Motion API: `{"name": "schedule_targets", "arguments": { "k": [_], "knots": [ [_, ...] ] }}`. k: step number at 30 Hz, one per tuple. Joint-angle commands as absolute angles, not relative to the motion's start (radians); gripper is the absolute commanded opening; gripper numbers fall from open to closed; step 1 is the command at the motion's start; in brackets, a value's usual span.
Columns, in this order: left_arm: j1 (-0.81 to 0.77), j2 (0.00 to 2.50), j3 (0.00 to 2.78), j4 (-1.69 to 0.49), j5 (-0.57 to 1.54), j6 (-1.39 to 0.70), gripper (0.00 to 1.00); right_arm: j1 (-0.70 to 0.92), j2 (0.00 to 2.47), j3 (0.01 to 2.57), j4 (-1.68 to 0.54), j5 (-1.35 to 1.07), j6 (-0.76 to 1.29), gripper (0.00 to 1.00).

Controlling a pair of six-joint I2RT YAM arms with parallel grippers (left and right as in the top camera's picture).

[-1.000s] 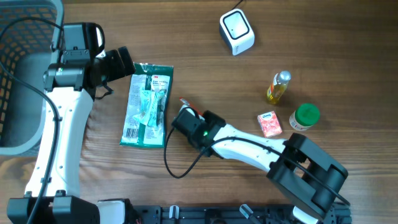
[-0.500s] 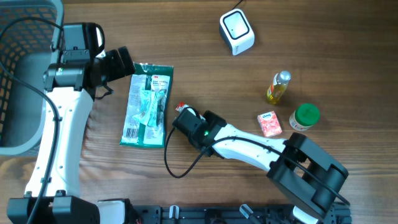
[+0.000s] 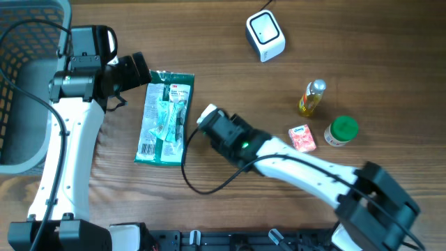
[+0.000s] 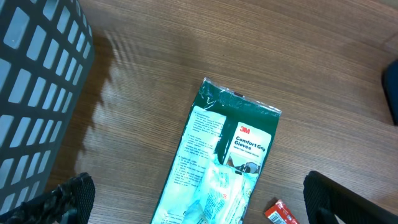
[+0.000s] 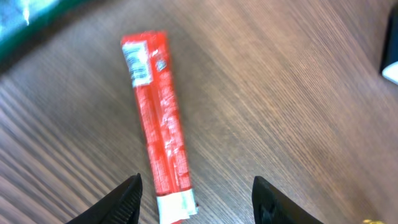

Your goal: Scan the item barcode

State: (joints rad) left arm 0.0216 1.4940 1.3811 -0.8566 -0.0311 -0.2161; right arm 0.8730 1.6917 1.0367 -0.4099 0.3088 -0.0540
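Note:
A red stick sachet [image 5: 155,118] with a white end lies flat on the wooden table. My right gripper [image 5: 196,199] hovers over it, open, with one finger on each side of the white end and neither touching. From overhead the right gripper [image 3: 206,116] hides the sachet. A green 3M gloves packet [image 3: 165,117] lies to its left. My left gripper [image 4: 202,208] is wide open above the packet [image 4: 217,155], empty, and a corner of the sachet [image 4: 283,213] shows beside it. The white scanner [image 3: 265,35] stands at the back.
A grey mesh basket [image 3: 17,77] fills the left edge behind my left arm [image 3: 70,139]. On the right stand a yellow bottle [image 3: 311,97], a pink tissue pack [image 3: 302,138] and a green-lidded jar [image 3: 341,130].
My right gripper has opened and let go of the red sachet, which now lies on the table. The right arm shifted up. The left arm has not moved.

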Motion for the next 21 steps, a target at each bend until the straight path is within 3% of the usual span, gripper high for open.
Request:
{"name": "schedule_targets", "arguments": {
  "k": [1,9,17,21],
  "knots": [
    [0.025,1.487,1.395,-0.854,-0.027,-0.225,1.0,0.766,1.685,1.045,-0.41,0.084,0.075,0.57],
    [0.025,1.487,1.395,-0.854,-0.027,-0.225,1.0,0.566,1.7,1.031,-0.44,-0.102,0.29,0.46],
    [0.025,1.487,1.395,-0.854,-0.027,-0.225,1.0,0.557,1.723,1.02,-0.432,-0.101,0.292,0.34],
    [0.025,1.487,1.395,-0.854,-0.027,-0.225,1.0,0.557,1.744,1.02,-0.427,-0.101,0.291,0.32]
  ]
}}
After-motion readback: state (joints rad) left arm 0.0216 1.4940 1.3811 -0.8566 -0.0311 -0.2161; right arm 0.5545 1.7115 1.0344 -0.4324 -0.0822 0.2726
